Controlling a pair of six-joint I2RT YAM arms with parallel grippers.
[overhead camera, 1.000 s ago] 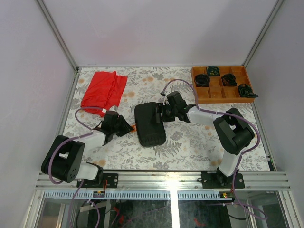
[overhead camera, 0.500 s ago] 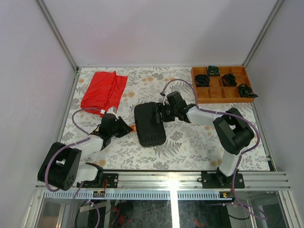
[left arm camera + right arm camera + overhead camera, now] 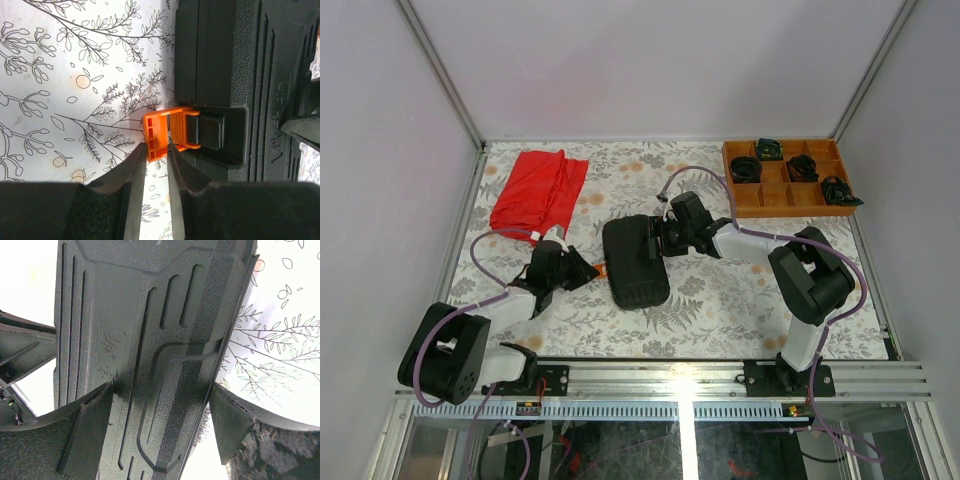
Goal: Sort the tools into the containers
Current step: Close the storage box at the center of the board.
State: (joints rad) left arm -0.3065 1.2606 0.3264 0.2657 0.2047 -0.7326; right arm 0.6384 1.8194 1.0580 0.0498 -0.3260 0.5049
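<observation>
Top external view: a black tool case lies flat and closed near the middle of the flower-patterned surface, its long axis running near to far. The left hand reaches in from the left at the case's left edge, where a small orange latch sticks out sideways. The right hand meets the case's far right edge. At the far left of the surface lies a crumpled red cloth, well apart from the case. In the far right corner sits an orange-brown wooden tray, and several of its compartments hold black coiled bundles. In the left wrist view the latch is swung out from its recess in the case wall, and its free end sits between the tips of the two fingers. They are drawn almost together and appear to pinch that end from both sides. In the right wrist view the ribbed, textured lid fills most of the frame. That hand's fingers are spread wide, one lying against the lid face and the other at the case's edge, so the hand clasps the case between them.
</observation>
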